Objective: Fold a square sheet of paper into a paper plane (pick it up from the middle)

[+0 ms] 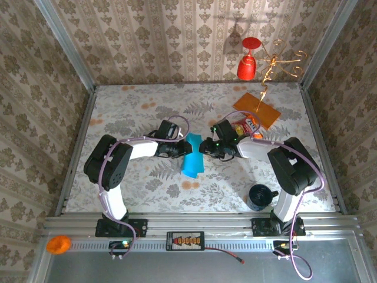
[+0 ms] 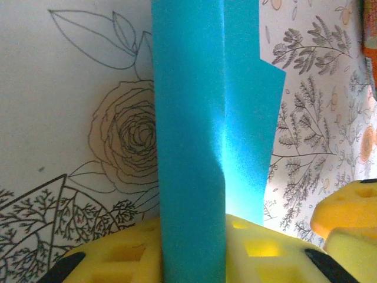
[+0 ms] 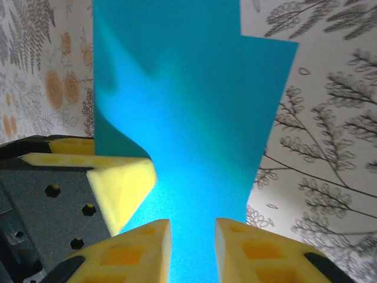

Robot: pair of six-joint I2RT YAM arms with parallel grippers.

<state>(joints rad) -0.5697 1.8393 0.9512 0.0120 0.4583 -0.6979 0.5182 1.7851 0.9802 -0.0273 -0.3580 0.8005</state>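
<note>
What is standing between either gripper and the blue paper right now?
Nothing visible. The left gripper and the right gripper meet the blue paper from opposite sides. In each wrist view the paper runs right down to that gripper's yellow fingers.

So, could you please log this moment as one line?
stage: mid-fold | square sheet of paper: partly folded, between both hands | left hand: sheet between fingers, grip unclear | right hand: fingers slightly apart at sheet
</note>
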